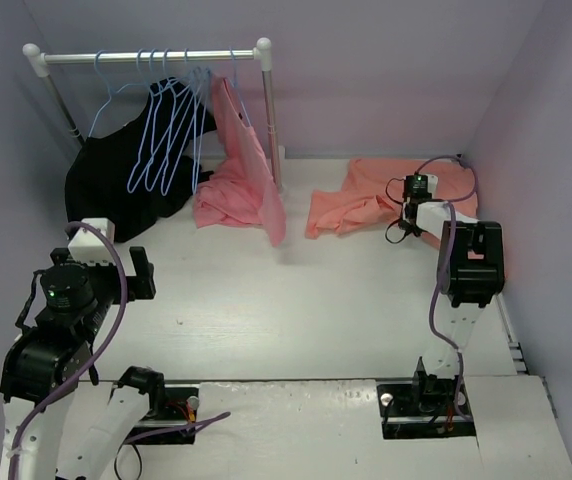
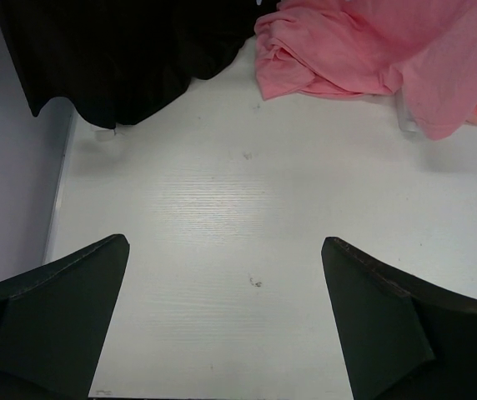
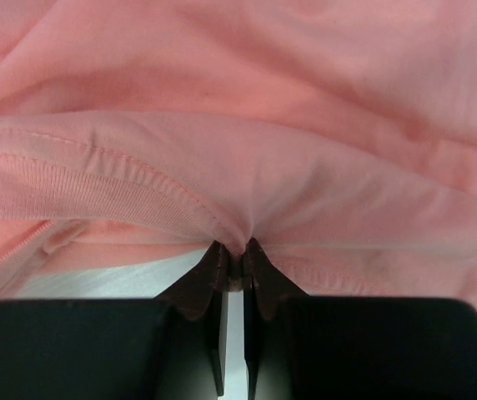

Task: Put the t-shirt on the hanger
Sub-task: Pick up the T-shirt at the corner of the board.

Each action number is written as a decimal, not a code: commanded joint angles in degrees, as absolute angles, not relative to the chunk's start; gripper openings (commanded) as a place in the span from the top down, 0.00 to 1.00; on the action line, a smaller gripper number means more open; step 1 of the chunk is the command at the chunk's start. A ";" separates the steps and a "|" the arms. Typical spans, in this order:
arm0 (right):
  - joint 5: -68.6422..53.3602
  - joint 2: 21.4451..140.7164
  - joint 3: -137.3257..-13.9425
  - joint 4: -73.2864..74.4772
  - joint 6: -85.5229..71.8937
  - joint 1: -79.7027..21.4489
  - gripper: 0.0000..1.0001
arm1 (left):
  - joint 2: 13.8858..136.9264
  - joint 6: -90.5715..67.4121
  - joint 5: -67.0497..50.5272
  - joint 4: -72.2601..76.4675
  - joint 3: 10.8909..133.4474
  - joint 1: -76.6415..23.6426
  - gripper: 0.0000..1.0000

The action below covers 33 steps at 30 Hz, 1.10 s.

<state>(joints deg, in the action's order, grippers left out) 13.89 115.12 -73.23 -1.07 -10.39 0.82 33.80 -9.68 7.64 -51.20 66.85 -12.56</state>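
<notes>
Left gripper: fingers spread wide, nothing between them, hanging over the bare white tabletop, near-left. No job for it in this step.

Right gripper: fingertips pressed together on a stitched hem fold of the salmon-pink cloth t-shirt. The shirt lies crumpled at far-right of the table, well apart from the rack.

The bite looks thin, hem edge only. I'd lift slow and straight up, watch for slip, and let the cloth hang free before traversing left. Can't tell whether that hem is collar, sleeve or bottom; check before threading.

Far back, thin light-blue wire hangers are hooked on the white-capped metal rack bar. A black garment is draped at the left. A second pink garment hangs by the right post, pooling on the table. Pick a hanger clear of both.
</notes>
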 commanded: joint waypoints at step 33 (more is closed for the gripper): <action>-12.29 79.43 -106.78 12.05 -18.38 -52.15 1.00 | 42.64 -17.93 -7.97 -39.64 81.30 -14.85 0.03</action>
<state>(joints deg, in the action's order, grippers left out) -8.44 75.51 -96.54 16.59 -18.98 -50.20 42.17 -17.19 -7.13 -43.85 77.52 -14.57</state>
